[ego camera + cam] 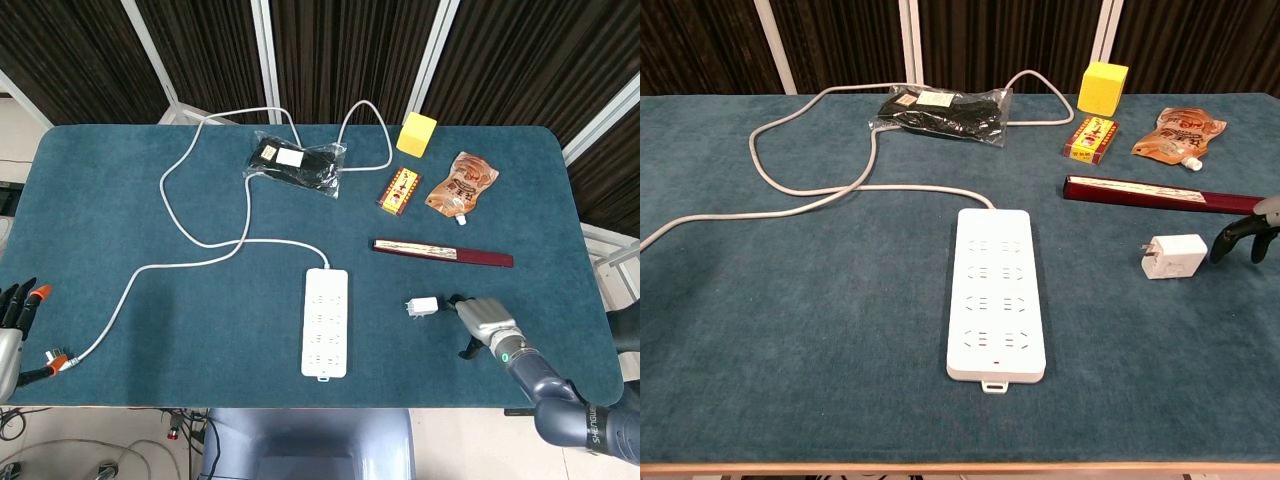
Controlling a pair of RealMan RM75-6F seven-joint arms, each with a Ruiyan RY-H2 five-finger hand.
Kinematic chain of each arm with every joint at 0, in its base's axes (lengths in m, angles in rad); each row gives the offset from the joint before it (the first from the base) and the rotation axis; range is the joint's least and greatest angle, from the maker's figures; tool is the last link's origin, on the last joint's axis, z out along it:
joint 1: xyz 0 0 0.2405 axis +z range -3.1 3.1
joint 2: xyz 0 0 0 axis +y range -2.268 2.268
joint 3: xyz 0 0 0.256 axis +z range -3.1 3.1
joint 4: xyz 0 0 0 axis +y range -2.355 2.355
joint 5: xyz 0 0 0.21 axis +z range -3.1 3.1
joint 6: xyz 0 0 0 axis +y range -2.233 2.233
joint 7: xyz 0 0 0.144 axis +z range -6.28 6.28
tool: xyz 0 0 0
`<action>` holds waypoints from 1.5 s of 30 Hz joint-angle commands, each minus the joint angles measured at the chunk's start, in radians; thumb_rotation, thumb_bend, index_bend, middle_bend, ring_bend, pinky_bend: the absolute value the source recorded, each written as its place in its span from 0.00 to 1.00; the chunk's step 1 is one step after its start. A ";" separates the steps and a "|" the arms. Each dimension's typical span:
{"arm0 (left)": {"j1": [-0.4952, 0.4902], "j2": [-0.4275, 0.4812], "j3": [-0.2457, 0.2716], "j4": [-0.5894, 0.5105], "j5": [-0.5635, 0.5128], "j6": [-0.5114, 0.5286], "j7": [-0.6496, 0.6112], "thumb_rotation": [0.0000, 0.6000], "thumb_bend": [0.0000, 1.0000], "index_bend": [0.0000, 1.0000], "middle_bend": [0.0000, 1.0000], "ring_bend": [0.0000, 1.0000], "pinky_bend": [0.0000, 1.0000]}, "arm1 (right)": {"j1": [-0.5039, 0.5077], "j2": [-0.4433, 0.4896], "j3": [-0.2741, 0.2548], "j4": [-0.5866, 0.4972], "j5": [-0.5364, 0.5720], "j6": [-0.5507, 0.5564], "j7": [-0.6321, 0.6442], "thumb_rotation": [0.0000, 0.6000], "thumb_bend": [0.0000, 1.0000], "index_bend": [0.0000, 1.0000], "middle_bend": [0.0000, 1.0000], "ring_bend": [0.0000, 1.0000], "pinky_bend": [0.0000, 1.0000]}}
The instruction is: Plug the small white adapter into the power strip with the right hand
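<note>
Hand [1252, 232] half cropped beside adapter [1176, 256]

Teal surface [120, 200], white power strip [325, 322], white adapter [423, 305], yellow cube [416, 133], dark red bar [442, 253], orange pouch [461, 183].

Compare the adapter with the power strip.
The adapter is a small blocky piece, while the power strip is a long flat slab, far larger. The adapter has bare prongs pointing toward the strip; the strip shows rows of empty sockets. The strip trails a white cord across the table; the adapter has none. Both are white and lie flat on the blue table, apart from each other.
</note>
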 commanded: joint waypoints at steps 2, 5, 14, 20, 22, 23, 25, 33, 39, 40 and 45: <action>0.000 0.000 0.000 0.000 0.000 -0.001 -0.001 1.00 0.09 0.11 0.00 0.00 0.00 | 0.005 -0.001 -0.003 -0.006 -0.001 0.002 0.003 1.00 0.27 0.20 0.14 0.22 0.28; -0.001 0.000 0.000 0.000 0.000 -0.002 -0.001 1.00 0.09 0.11 0.00 0.00 0.00 | 0.011 0.001 -0.005 -0.016 -0.004 0.004 0.005 1.00 0.27 0.20 0.14 0.22 0.28; -0.002 0.001 0.001 -0.001 -0.002 -0.005 -0.003 1.00 0.09 0.11 0.00 0.00 0.00 | 0.029 0.000 -0.006 -0.031 -0.003 0.013 0.010 1.00 0.27 0.20 0.14 0.22 0.28; -0.003 0.001 0.001 0.000 -0.004 -0.008 -0.001 1.00 0.09 0.11 0.00 0.00 0.00 | 0.039 0.003 -0.010 -0.042 0.000 0.014 0.013 1.00 0.27 0.20 0.14 0.22 0.28; -0.003 0.001 0.001 -0.001 -0.005 -0.009 0.000 1.00 0.09 0.11 0.00 0.00 0.00 | 0.043 0.005 -0.011 -0.046 0.000 0.016 0.013 1.00 0.27 0.20 0.14 0.22 0.28; -0.003 0.001 0.001 -0.001 -0.005 -0.009 0.000 1.00 0.09 0.11 0.00 0.00 0.00 | 0.044 0.006 -0.011 -0.049 -0.001 0.016 0.013 1.00 0.27 0.20 0.14 0.22 0.28; -0.004 0.001 0.001 -0.001 -0.006 -0.010 0.001 1.00 0.09 0.11 0.00 0.00 0.00 | 0.048 0.009 -0.011 -0.056 -0.003 0.019 0.012 1.00 0.27 0.20 0.14 0.22 0.28; -0.004 0.001 0.001 -0.002 -0.008 -0.011 0.002 1.00 0.09 0.11 0.00 0.00 0.00 | 0.069 0.016 -0.010 -0.076 0.012 0.022 0.011 1.00 0.27 0.20 0.14 0.22 0.28; -0.003 0.002 0.000 -0.004 -0.011 -0.010 0.002 1.00 0.09 0.11 0.00 0.00 0.00 | 0.091 0.013 -0.012 -0.077 0.036 0.019 0.007 1.00 0.27 0.20 0.14 0.22 0.28; -0.003 0.001 0.000 -0.004 -0.012 -0.010 0.003 1.00 0.09 0.11 0.00 0.00 0.00 | 0.095 0.012 -0.013 -0.077 0.041 0.019 0.006 1.00 0.27 0.20 0.14 0.22 0.28; -0.003 0.002 0.000 -0.006 -0.014 -0.011 0.003 1.00 0.09 0.11 0.00 0.00 0.00 | 0.113 0.004 -0.016 -0.076 0.064 0.023 -0.001 1.00 0.27 0.20 0.14 0.22 0.28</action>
